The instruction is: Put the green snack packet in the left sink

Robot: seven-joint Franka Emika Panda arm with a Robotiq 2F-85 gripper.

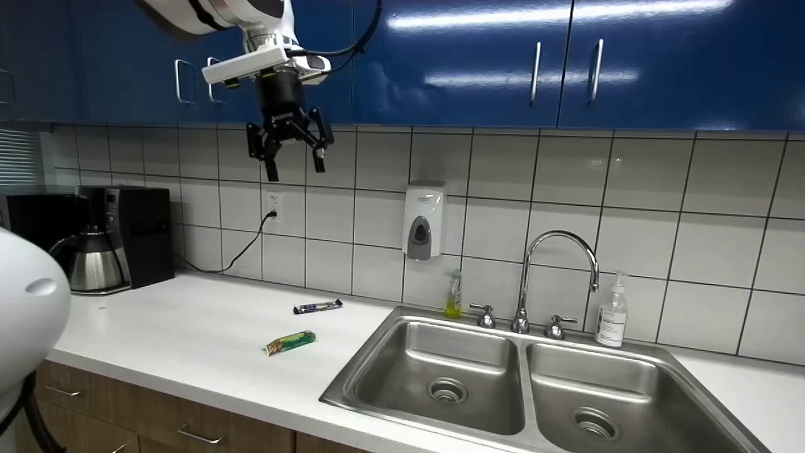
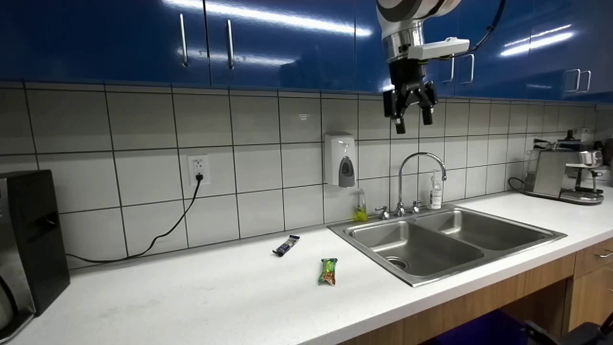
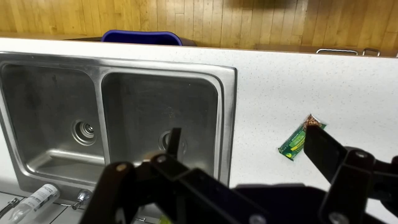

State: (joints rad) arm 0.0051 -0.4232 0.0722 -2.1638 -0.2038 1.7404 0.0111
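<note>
glossy blue wall cabinets (image 1: 459, 69) ran above a white countertop (image 1: 170, 333), into which a stainless steel double sink (image 1: 528, 385) was set, the left sink (image 1: 434, 363) making up one side of it. high above the countertop hung the black robotiq gripper (image 1: 295, 169), its jaws spread wide. the green snack bar packet (image 1: 291, 342) lay flat on the countertop, beside the left sink but apart from it, with a dark-wrapped bar (image 1: 317, 306) near it, farther from the front edge (image 1: 188, 394)

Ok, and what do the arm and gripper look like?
The arm is white with silver and dark bands, a white bar and a looping black cable. The gripper is black, with two jointed, narrow-tipped fingers; its small pale marking is unreadable here.
</note>
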